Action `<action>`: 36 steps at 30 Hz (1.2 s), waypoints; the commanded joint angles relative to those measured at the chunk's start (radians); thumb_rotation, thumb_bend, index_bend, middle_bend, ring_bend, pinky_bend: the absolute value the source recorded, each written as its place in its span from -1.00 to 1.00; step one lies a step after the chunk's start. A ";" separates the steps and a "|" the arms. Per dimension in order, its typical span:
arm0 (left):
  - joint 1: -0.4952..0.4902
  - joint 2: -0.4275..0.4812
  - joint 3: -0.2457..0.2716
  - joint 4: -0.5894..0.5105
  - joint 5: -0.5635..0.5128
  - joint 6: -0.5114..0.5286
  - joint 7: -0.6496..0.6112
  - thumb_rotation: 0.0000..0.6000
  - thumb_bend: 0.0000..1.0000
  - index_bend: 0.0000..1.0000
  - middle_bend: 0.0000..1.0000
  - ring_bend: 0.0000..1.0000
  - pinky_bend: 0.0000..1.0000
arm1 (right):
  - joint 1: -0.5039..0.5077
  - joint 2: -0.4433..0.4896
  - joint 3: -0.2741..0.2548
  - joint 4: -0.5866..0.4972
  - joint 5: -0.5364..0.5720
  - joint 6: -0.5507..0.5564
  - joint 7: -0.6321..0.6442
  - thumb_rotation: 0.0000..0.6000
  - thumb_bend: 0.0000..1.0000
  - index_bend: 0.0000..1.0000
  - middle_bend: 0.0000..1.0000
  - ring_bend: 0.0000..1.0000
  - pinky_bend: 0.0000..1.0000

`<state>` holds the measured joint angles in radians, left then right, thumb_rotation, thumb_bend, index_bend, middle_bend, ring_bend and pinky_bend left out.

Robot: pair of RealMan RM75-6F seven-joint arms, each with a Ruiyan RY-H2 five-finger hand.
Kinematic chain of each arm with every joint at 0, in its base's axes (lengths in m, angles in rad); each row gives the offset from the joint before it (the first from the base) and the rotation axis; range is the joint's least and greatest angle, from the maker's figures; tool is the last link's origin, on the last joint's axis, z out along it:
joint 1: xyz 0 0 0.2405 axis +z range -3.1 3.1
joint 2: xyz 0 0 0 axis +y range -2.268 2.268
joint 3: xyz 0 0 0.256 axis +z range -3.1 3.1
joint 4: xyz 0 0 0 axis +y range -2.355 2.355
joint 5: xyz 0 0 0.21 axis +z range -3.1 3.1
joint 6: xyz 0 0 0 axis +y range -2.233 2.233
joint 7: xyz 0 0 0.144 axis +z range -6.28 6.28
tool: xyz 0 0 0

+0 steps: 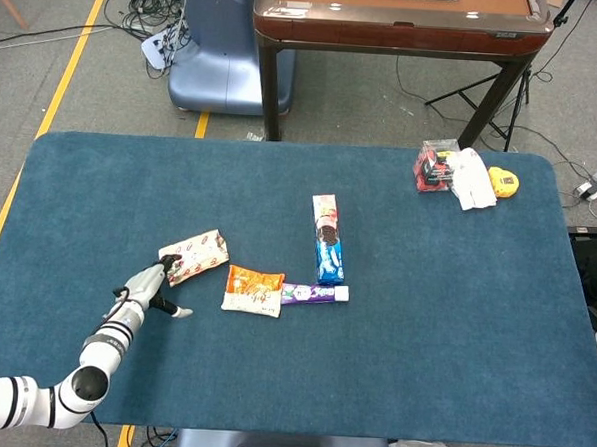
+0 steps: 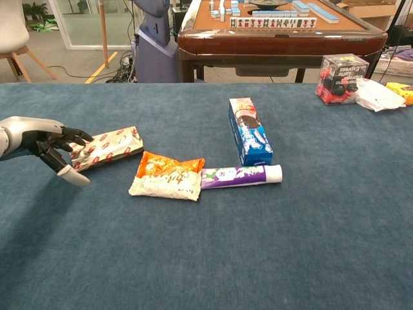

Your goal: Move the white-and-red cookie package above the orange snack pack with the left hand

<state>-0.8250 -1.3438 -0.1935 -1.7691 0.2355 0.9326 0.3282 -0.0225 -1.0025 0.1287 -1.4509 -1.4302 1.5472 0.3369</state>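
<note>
Blue felt table (image 2: 335, 213). Left hand (image 2: 48, 145) at frame left, fingers curled, tips at near end of white-and-red cookie package (image 2: 110, 147), lying tilted, left of centre. Looks light, crinkly, slippery; you'd better pinch mid-body. Orange snack pack (image 2: 168, 175) just right.

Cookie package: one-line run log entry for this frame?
left hand fingertips at near end of white-and-red cookie package | package tilted, on table, left of orange snack pack | not yet above it | right hand not in view

blue cookie box (image 2: 249, 132) upright-lengthwise | purple tube (image 2: 241, 175) at its near end | clear box (image 2: 340, 77) far right
</note>
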 commanded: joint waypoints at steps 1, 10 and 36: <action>-0.006 -0.004 -0.003 0.001 -0.005 -0.001 0.001 1.00 -1.00 -1.00 -1.00 -1.00 -1.00 | 0.000 0.000 0.000 0.001 0.000 0.000 0.001 1.00 -0.44 -0.37 -0.39 -0.66 -0.37; -0.015 -0.001 0.000 -0.003 -0.021 0.008 0.002 1.00 -1.00 -1.00 -1.00 -1.00 -1.00 | -0.001 0.001 0.000 0.001 -0.002 0.002 0.006 1.00 -0.44 -0.37 -0.39 -0.66 -0.37; -0.017 -0.020 0.021 -0.027 -0.039 0.064 0.047 1.00 -1.00 -1.00 -1.00 -1.00 -1.00 | -0.009 0.007 0.001 0.008 -0.004 0.016 0.026 1.00 -0.44 -0.37 -0.39 -0.66 -0.37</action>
<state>-0.8406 -1.3595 -0.1691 -1.8019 0.1952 0.9996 0.3773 -0.0314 -0.9959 0.1298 -1.4428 -1.4347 1.5633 0.3626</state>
